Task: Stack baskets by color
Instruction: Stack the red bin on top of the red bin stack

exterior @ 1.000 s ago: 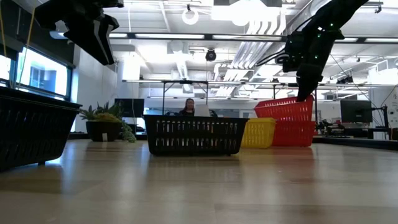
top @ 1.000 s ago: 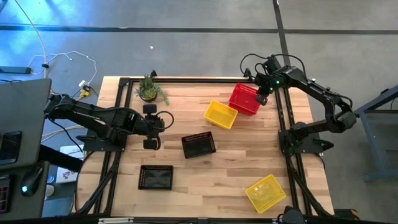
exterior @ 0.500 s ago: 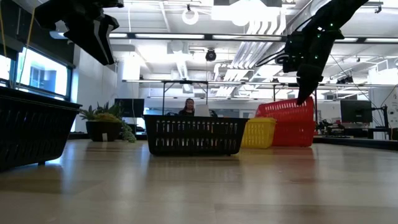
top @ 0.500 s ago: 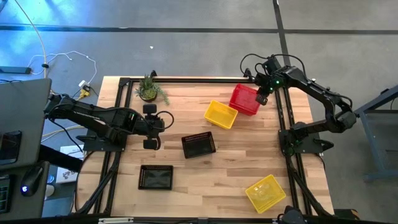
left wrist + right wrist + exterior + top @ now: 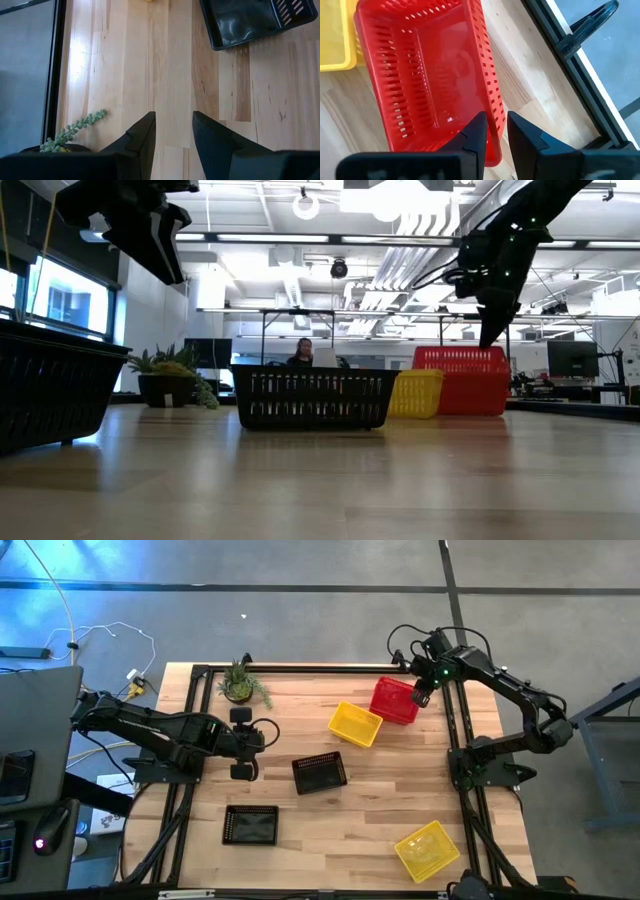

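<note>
While the red basket stack (image 5: 394,700) sits at the worktop's (image 5: 330,830) far right corner | right gripper (image 5: 493,131) is seen straddling its rim, fingers slightly parted | left gripper (image 5: 173,131) idle, spread, empty | step: red stacking/release | next: close on red rim again, yellow basket (image 5: 355,724) beside.

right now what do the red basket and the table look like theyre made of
Red basket: looks like moulded plastic, glossy; the slotted mesh walls are one piece with the rim, and the floor shows a light reflection. Table: seems to be pale wood, laid in joined strips with visible grain and a smooth, slightly shiny finish; whether it is solid or a veneer can't be told.
</note>
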Controlling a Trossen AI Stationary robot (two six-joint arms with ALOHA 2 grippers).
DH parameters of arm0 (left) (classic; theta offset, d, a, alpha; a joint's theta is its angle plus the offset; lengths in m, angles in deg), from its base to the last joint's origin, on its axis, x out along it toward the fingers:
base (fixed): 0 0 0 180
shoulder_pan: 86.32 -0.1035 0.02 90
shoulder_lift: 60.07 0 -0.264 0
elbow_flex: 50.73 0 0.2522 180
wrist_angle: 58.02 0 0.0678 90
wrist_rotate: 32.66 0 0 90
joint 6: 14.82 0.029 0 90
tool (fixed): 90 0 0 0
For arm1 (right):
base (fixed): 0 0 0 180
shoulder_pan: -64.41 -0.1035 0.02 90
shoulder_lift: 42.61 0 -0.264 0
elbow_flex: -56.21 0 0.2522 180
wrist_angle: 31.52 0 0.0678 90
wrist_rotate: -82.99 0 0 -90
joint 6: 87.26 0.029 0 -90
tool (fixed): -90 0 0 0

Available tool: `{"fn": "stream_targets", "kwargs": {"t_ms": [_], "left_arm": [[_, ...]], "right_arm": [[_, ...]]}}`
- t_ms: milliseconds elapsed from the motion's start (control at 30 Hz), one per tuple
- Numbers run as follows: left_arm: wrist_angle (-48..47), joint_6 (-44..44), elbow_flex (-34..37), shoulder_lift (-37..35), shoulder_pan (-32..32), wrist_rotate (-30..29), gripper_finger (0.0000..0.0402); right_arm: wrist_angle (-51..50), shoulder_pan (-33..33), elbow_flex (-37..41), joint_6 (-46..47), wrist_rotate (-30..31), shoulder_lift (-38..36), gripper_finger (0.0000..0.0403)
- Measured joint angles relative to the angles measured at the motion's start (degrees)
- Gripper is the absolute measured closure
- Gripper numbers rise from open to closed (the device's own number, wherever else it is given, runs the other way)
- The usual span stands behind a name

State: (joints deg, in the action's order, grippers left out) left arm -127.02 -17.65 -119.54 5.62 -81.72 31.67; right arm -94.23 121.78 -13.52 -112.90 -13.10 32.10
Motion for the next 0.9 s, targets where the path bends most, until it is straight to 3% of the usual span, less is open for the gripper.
{"fn": "stream_targets", "kwargs": {"t_ms": [167, 400, 533, 900], "left_arm": [[0.03, 0.00, 0.00, 0.00, -0.01, 0.00, 0.0287], [0.04, 0.00, 0.00, 0.00, 0.00, 0.00, 0.0287], [0.02, 0.00, 0.00, 0.00, -0.02, 0.00, 0.0287], [0.04, 0.00, 0.00, 0.00, 0.00, 0.02, 0.0287]], "right_arm": [[0.20, -0.83, 0.58, 1.15, 0.31, 1.46, 0.0344], [1.67, -3.12, 0.66, 2.47, 5.65, 3.98, 0.0368], [1.64, -3.58, 0.66, 2.06, 5.66, 4.10, 0.0398], [1.34, -3.00, 0.59, 1.17, 2.45, 4.10, 0.0402]]}}
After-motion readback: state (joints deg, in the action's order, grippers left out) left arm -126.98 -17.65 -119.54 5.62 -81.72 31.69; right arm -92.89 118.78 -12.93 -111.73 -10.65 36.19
